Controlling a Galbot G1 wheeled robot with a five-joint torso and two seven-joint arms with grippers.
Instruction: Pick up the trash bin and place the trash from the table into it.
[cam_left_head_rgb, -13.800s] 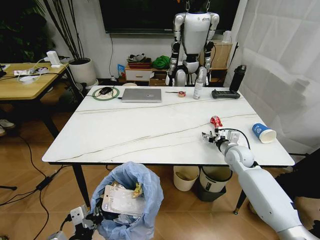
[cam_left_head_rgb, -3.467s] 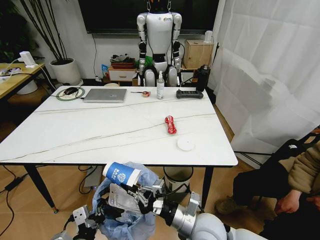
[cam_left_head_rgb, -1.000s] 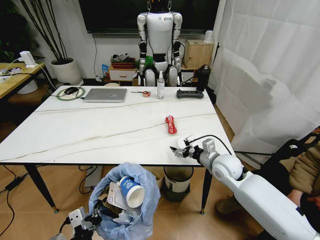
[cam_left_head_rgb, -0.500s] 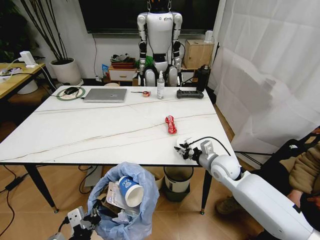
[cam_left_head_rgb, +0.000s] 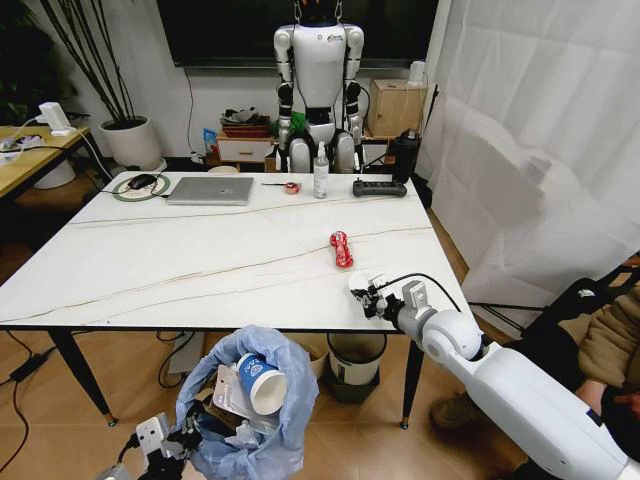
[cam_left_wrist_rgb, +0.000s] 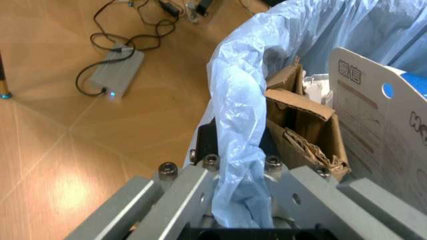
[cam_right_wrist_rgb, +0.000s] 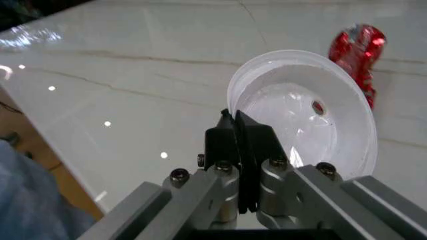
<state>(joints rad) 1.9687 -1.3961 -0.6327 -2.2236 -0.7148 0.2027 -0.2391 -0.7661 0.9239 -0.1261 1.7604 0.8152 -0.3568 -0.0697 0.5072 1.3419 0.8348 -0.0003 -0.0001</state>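
While the left gripper (cam_left_wrist_rgb: 240, 220) pinches the rim of the crinkly light-blue bagged trash bin (cam_left_head_rgb: 250, 400) at lower left, the right gripper (cam_right_wrist_rgb: 241, 150) has its jaws clamped on the round white plastic bowl (cam_right_wrist_rgb: 307, 125) at the marble worktop's (cam_left_head_rgb: 200, 260) near edge; next comes lifting it over the bin, leaving the crumpled red can (cam_left_head_rgb: 342, 248).

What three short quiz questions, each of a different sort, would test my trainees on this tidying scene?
1. True or false: the right gripper is shut on the white bowl.
2. Which litter lies loose on the table? A) red can B) yellow wrapper C) tissue
3. Fill in: the blue-white paper cup sits in the ____.

Key: 1 true. 2 A, the red can. 3 trash bin, whose bag the left gripper pinches.
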